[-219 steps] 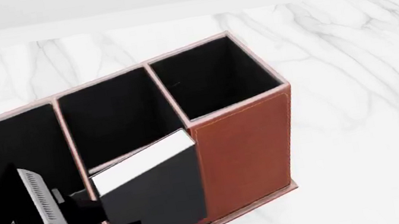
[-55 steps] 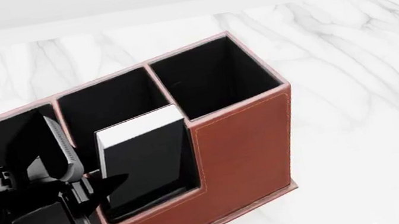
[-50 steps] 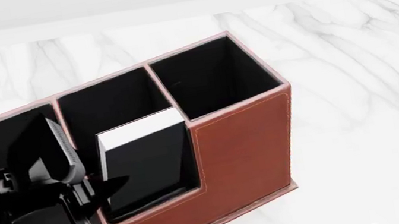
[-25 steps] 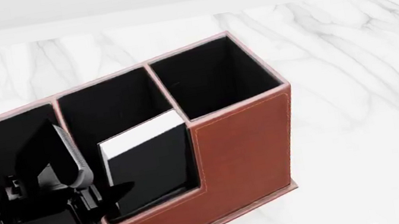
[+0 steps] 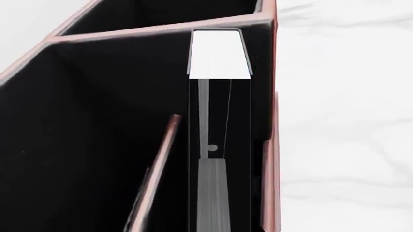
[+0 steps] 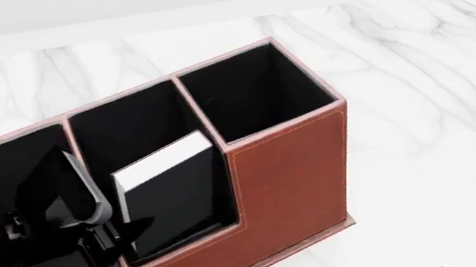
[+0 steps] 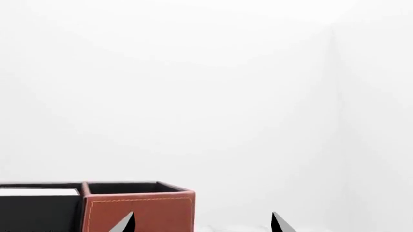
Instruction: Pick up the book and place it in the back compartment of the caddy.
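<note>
Head view: white marble surface (image 6: 426, 111), wide bare stretch to the right of and behind the caddy (image 6: 288, 176), which sits at left-centre, front wall nearest the camera, tall corner section at its right end. Pink rim edges split it into a long cell at left, two stacked middle cells, and the tall cell. Book (image 6: 171, 194) stands in the front middle cell, leaning, white page edge up and poking above the low front wall; back compartment (image 6: 131, 125) behind it holds nothing. Left gripper (image 6: 108, 251) is down in the long left cell, close against the divider, gripping the book's left edge; jaws closed on it. Right gripper (image 7: 201, 223): only two dark tips showing, set apart, nothing between, well clear of the caddy.
</note>
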Controlling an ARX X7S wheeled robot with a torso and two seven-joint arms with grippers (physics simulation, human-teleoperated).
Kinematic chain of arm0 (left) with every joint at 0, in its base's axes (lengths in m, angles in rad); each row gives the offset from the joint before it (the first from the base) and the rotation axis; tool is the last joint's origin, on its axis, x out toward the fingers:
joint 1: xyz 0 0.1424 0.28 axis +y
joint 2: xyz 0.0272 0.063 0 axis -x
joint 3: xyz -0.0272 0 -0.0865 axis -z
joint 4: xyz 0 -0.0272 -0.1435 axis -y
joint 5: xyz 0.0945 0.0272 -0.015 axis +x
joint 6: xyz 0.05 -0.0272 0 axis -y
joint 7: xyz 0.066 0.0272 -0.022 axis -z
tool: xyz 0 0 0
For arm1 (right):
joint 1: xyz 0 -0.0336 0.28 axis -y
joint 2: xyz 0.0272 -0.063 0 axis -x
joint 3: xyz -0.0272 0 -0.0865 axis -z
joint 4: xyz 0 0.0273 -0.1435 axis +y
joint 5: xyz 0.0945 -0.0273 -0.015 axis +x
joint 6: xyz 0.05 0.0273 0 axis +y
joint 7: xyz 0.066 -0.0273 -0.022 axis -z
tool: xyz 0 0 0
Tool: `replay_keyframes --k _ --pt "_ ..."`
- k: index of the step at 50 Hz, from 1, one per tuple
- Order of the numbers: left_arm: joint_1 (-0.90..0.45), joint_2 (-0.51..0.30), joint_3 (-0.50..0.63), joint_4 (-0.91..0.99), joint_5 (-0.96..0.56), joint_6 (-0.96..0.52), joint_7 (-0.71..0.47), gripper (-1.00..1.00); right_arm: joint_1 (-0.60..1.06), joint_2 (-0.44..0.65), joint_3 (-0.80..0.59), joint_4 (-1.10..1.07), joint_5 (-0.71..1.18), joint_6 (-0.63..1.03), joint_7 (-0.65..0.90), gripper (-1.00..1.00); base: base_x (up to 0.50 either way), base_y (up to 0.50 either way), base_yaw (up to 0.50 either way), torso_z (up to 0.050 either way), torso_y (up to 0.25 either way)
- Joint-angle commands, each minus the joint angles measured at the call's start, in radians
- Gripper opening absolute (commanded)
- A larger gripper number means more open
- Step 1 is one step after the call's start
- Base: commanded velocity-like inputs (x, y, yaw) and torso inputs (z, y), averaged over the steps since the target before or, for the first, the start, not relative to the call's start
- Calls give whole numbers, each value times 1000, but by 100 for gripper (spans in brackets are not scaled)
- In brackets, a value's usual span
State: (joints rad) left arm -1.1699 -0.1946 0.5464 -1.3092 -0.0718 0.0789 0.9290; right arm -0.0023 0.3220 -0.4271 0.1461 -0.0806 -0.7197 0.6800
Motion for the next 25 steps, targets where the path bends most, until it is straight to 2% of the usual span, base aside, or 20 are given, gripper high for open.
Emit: replay_keyframes --k 1,25 --pt "-13 0 -162 1 49 -6 -11 -100 2 0 -4 6 1 -1 2 100 0 0 0 0 10" --pt "14 30 -148 0 73 -44 -20 -100 9 1 -15 19 -1 -7 3 100 0 0 0 0 1"
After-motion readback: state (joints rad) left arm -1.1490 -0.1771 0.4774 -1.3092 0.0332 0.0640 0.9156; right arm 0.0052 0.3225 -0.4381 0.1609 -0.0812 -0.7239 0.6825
